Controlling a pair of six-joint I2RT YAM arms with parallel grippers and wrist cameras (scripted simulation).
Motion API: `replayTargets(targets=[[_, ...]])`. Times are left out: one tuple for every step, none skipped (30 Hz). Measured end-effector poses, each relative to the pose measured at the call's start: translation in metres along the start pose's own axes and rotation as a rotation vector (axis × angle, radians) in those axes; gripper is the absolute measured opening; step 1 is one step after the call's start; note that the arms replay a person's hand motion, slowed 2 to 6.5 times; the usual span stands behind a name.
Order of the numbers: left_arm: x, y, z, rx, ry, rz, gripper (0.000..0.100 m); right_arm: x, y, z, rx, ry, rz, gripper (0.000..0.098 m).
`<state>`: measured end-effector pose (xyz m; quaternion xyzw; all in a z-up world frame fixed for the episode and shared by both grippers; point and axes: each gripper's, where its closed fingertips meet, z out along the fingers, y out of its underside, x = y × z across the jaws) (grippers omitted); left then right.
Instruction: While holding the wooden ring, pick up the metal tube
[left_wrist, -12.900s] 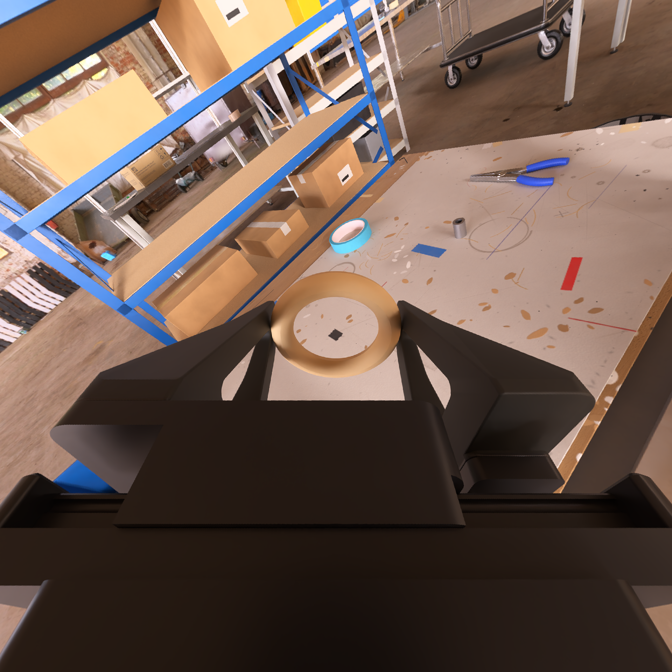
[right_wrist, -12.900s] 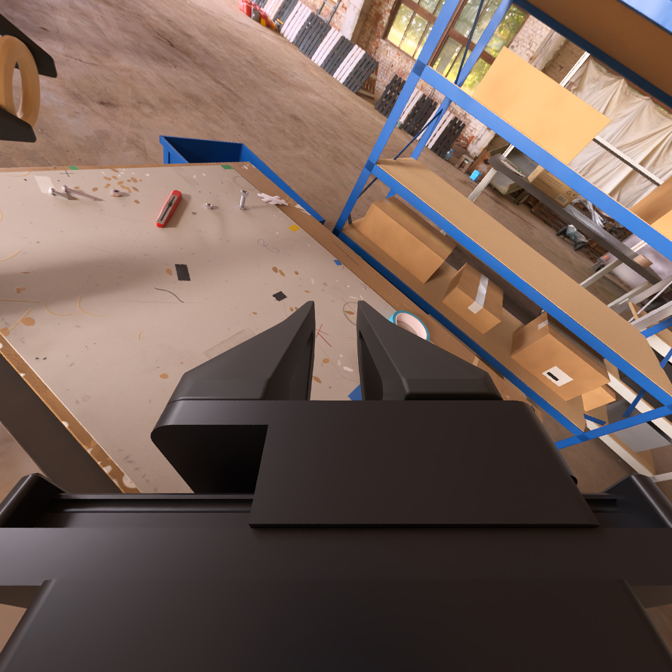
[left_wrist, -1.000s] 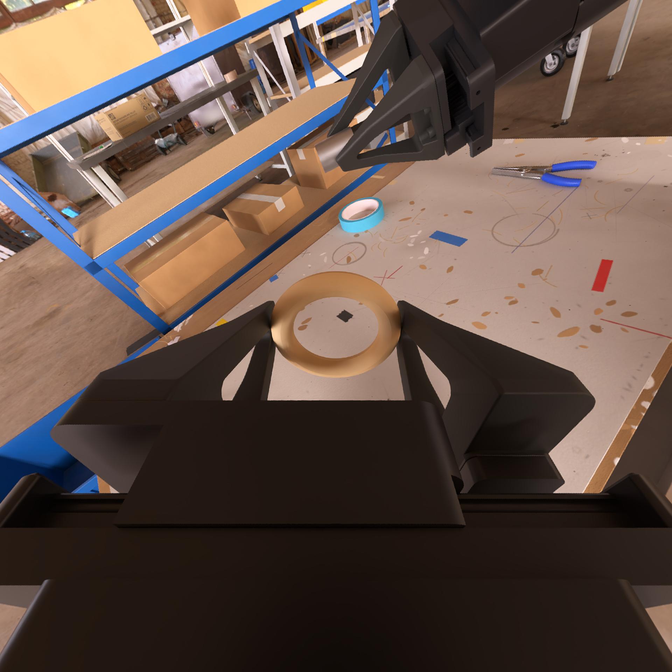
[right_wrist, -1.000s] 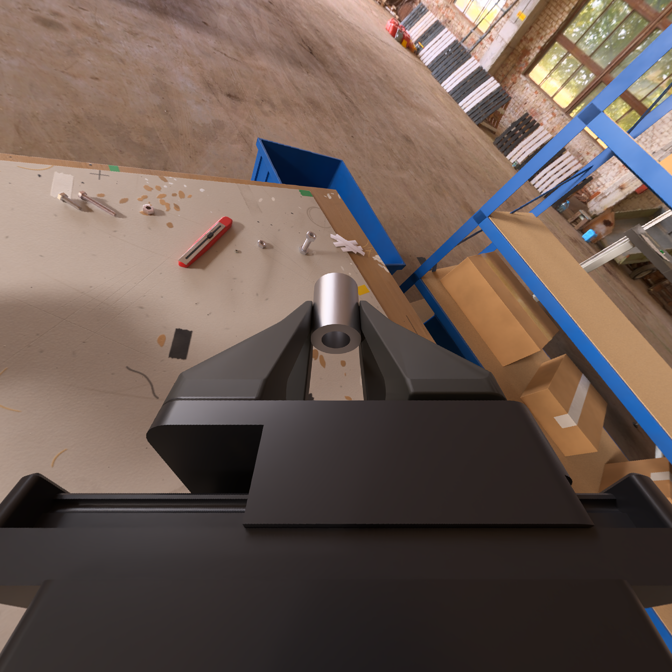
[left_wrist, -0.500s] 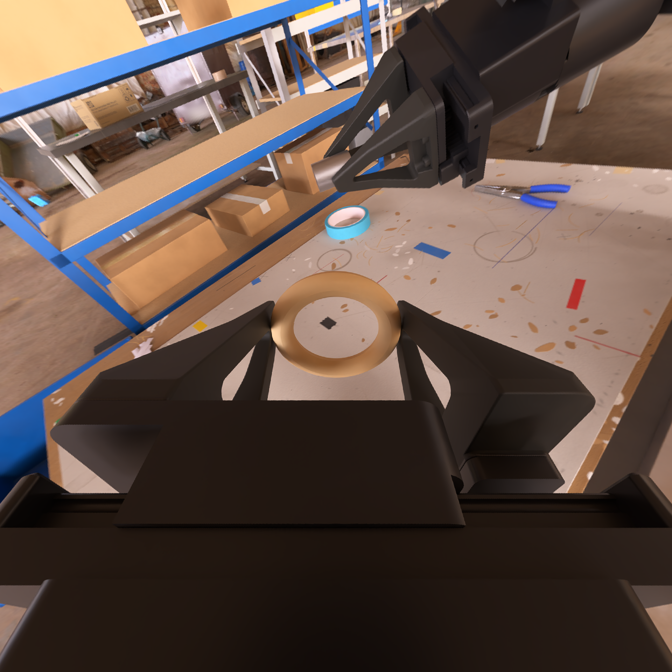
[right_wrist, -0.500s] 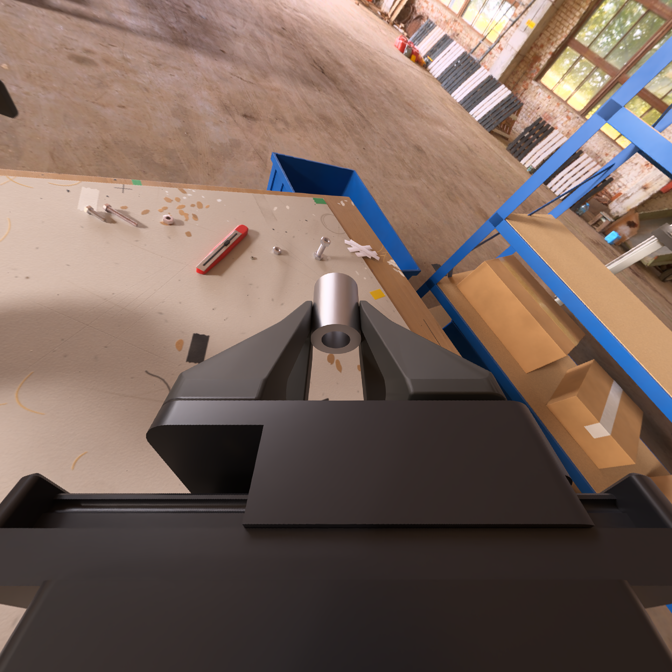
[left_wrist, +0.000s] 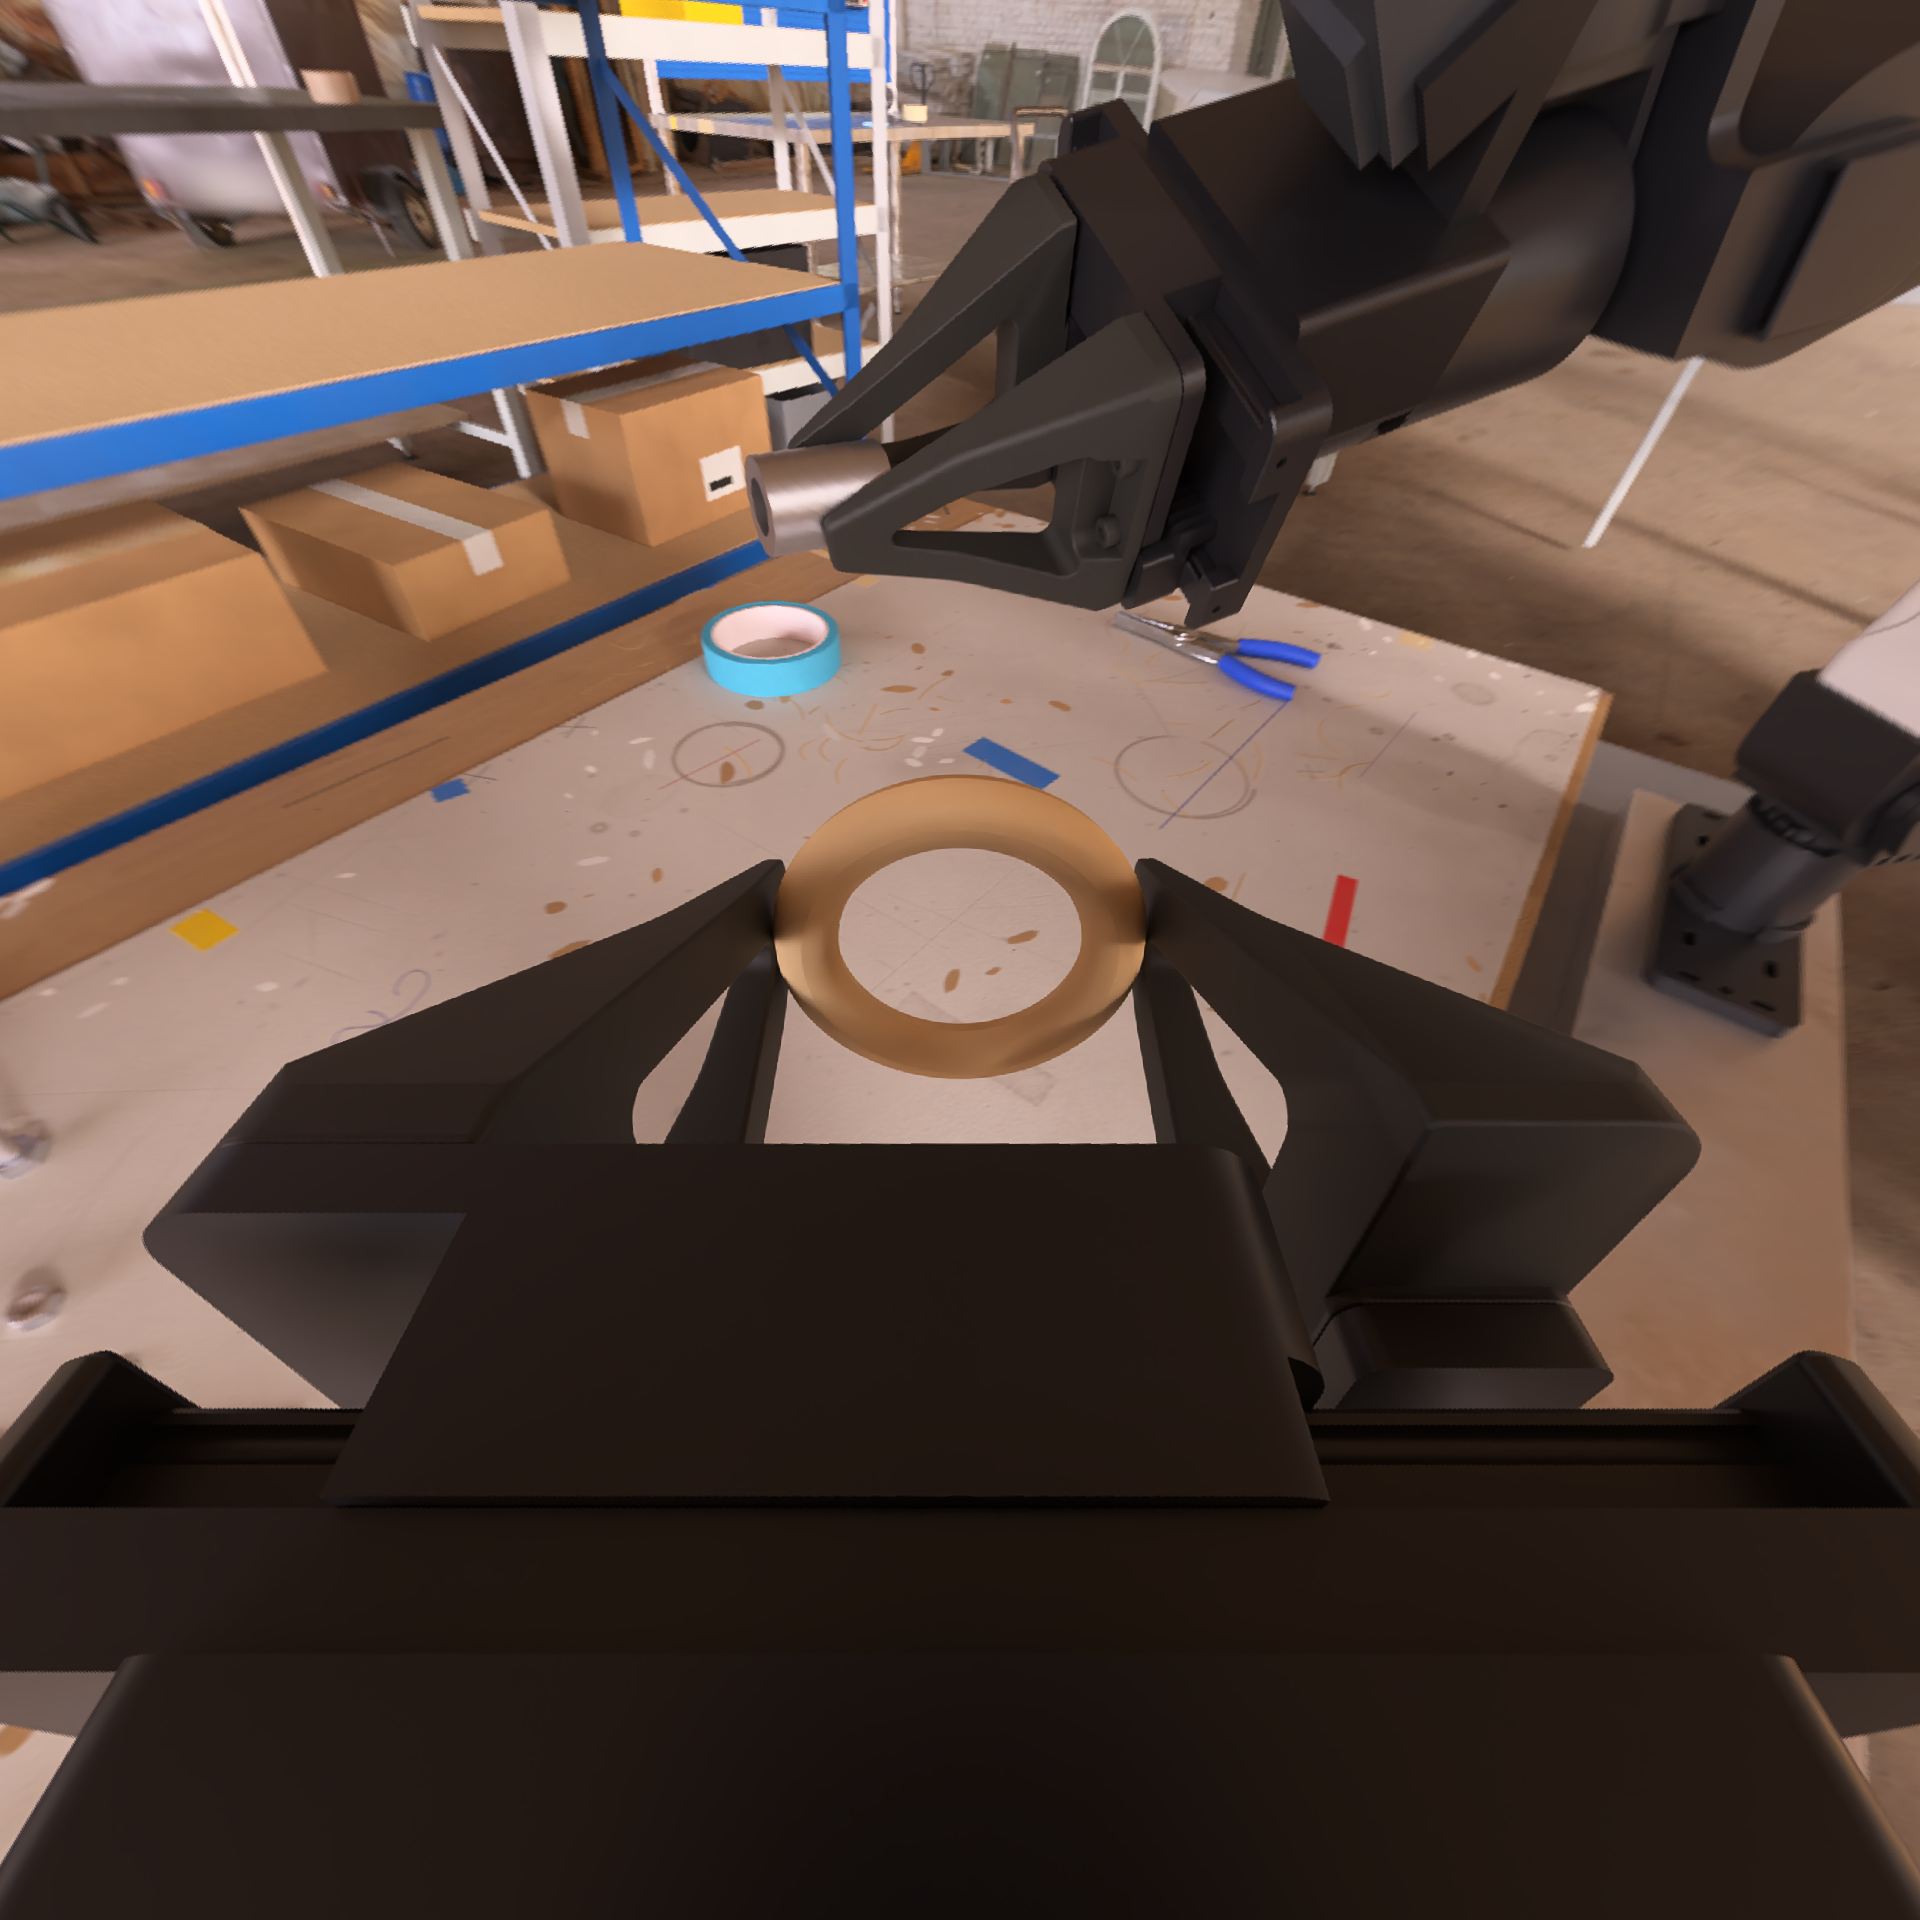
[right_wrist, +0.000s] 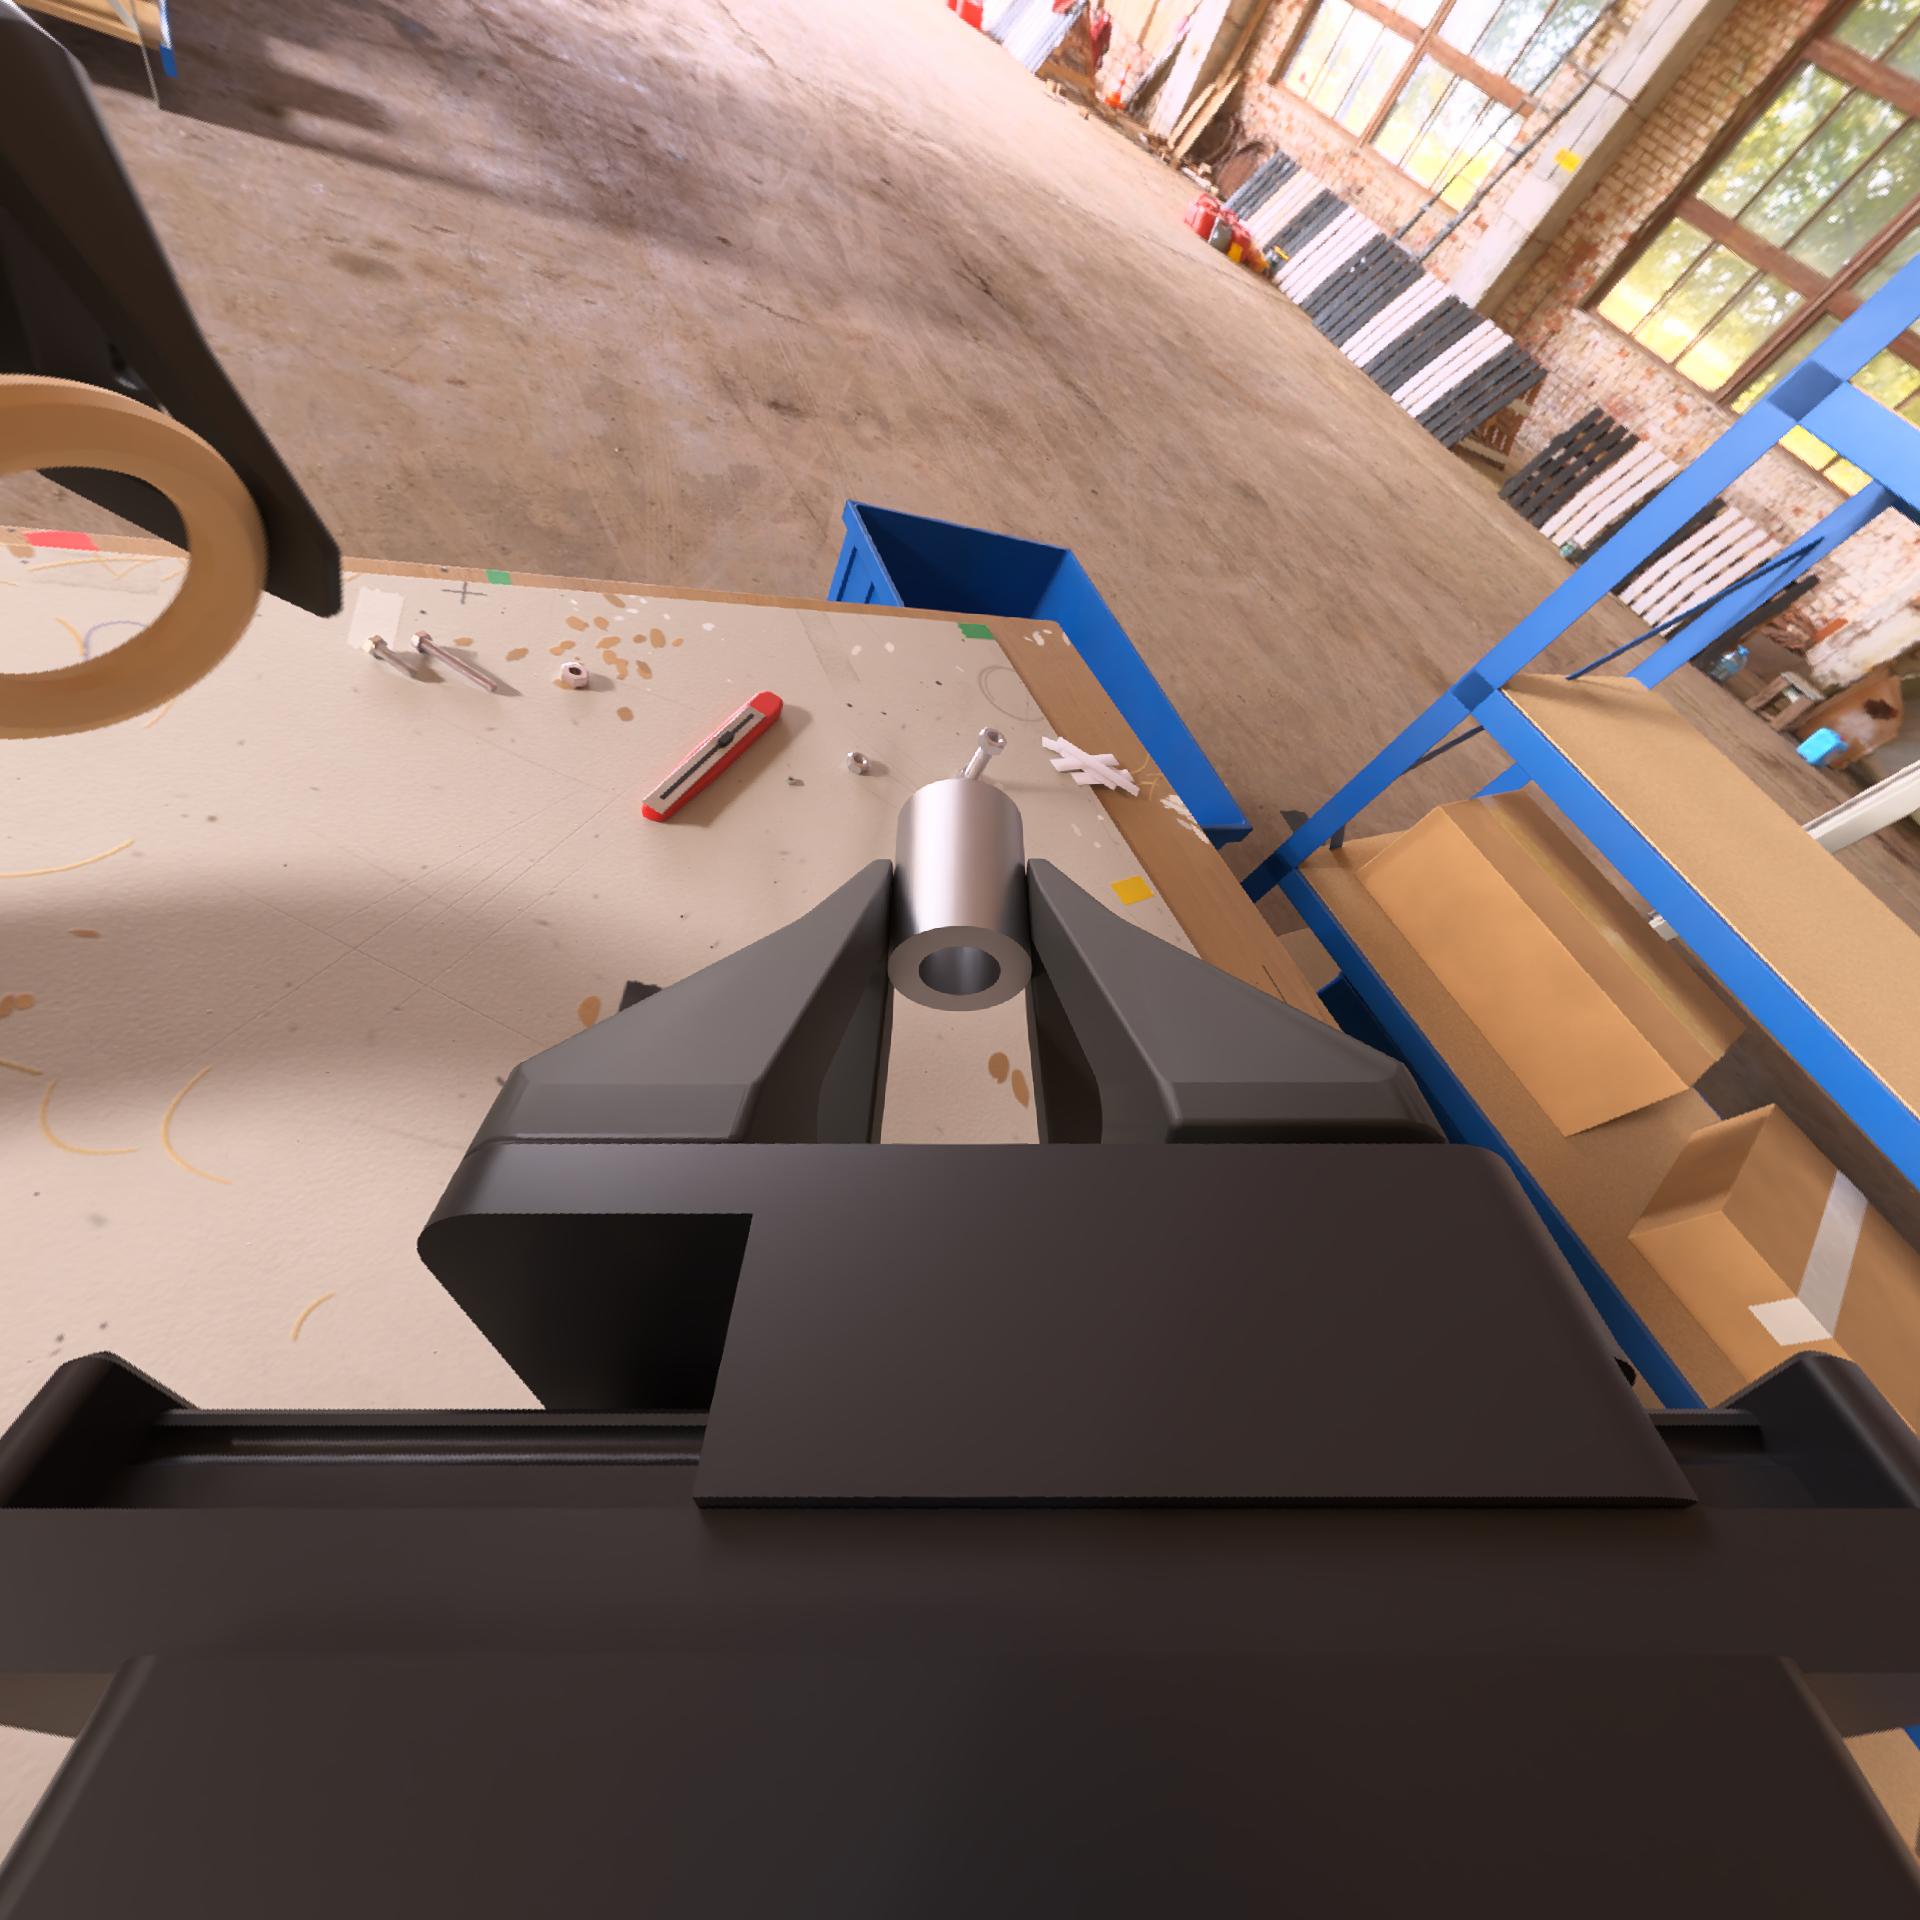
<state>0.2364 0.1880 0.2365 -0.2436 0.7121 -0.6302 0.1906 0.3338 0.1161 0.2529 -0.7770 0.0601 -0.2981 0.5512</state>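
Observation:
My left gripper (left_wrist: 958, 904) is shut on the wooden ring (left_wrist: 810, 940), a tan ring held between both fingertips, above the table (left_wrist: 416, 977). My right gripper (right_wrist: 958, 883) is shut on the metal tube (right_wrist: 956, 862), a short grey cylinder with a bore, held in the air above the table (right_wrist: 312, 935). In the left wrist view the right gripper (left_wrist: 831, 488) shows at upper right with the tube (left_wrist: 805, 499) sticking out toward the left. In the right wrist view the ring (right_wrist: 197, 582) and a left finger (right_wrist: 239, 478) show at the far left edge.
A blue tape roll (left_wrist: 771, 648) and blue-handled pliers (left_wrist: 1236, 657) lie on the table's far side. A red utility knife (right_wrist: 713, 756), bolts (right_wrist: 452, 660) and nuts (right_wrist: 571, 675) lie toward the other end. Blue shelving (left_wrist: 416, 374) with cardboard boxes (left_wrist: 649, 447) runs along the table. A blue bin (right_wrist: 997, 592) stands beyond the corner.
Over the last second the right gripper with the tube has come lower and closer to the left gripper. The ring now shows at the left edge of the right wrist view. Both grips are unchanged.

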Motion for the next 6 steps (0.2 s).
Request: replayTargets(targets=[[0.0002, -0.0003, 0.0012, 0.002, 0.015, -0.020, 0.055, -0.0014, -0.0006, 0.0001, 0.002, -0.004, -0.001, 0.0209], [0.0002, -0.0008, 0.0023, 0.005, 0.029, -0.040, 0.055, -0.0027, -0.0013, 0.0002, 0.004, -0.008, -0.002, 0.0209], [0.0001, -0.0013, 0.0034, 0.008, 0.044, -0.060, 0.055, -0.0038, -0.0019, 0.0002, 0.006, -0.012, -0.003, 0.0209], [0.0000, -0.0019, 0.0046, 0.010, 0.060, -0.081, 0.055, -0.0049, -0.0025, 0.0003, 0.009, -0.017, -0.004, 0.0209], [-0.0003, -0.0025, 0.0057, 0.013, 0.075, -0.102, 0.055, -0.0058, -0.0033, 0.0003, 0.012, -0.021, -0.004, 0.0209], [-0.0006, -0.0030, 0.0069, 0.015, 0.091, -0.122, 0.055, -0.0067, -0.0041, 0.0003, 0.015, -0.025, -0.004, 0.0209]])
